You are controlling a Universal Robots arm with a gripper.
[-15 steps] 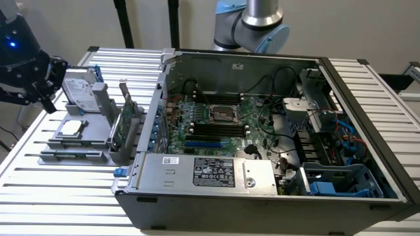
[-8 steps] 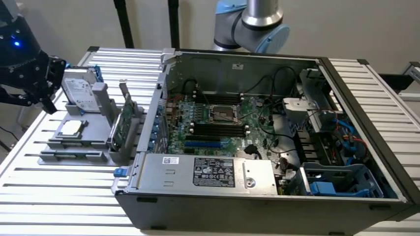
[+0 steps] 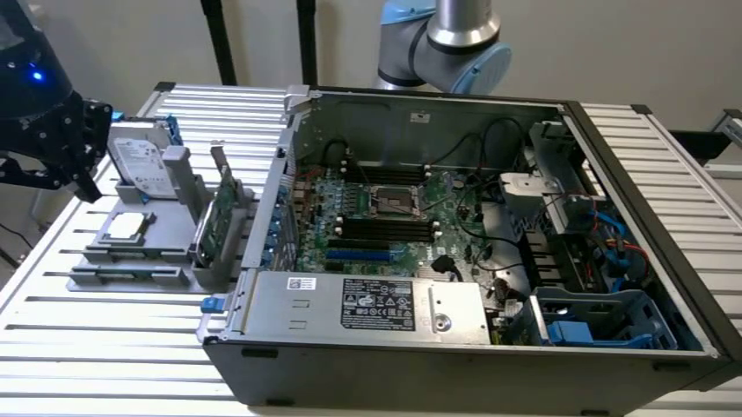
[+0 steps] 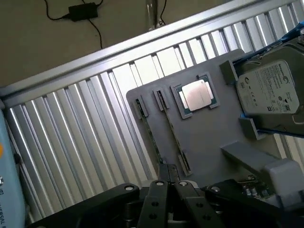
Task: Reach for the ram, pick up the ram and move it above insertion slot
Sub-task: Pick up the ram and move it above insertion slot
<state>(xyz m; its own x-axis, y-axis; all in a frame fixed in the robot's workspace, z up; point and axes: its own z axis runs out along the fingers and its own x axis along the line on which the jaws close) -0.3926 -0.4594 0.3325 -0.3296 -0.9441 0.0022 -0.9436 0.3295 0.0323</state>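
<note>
My gripper (image 3: 72, 143) hangs black at the exterior view's left, above the grey parts holder (image 3: 87, 280). In the wrist view its fingers (image 4: 159, 194) meet at the middle, shut on nothing. The ram (image 4: 172, 132) shows as a thin strip standing on edge between two clips of the holder (image 4: 209, 133), just beyond the fingertips. In the exterior view the ram (image 3: 130, 273) is a thin dark strip along the holder's near edge. The dark memory slots (image 3: 383, 228) lie on the motherboard inside the open computer case (image 3: 347, 356).
The holder also carries a silver hard drive (image 3: 142, 161) (image 4: 270, 90), a square processor (image 3: 124, 228) (image 4: 197, 94) and a tall green expansion card (image 3: 221, 221). The ribbed metal table (image 3: 104, 347) runs around it. The arm's base (image 3: 447, 43) rises behind the case.
</note>
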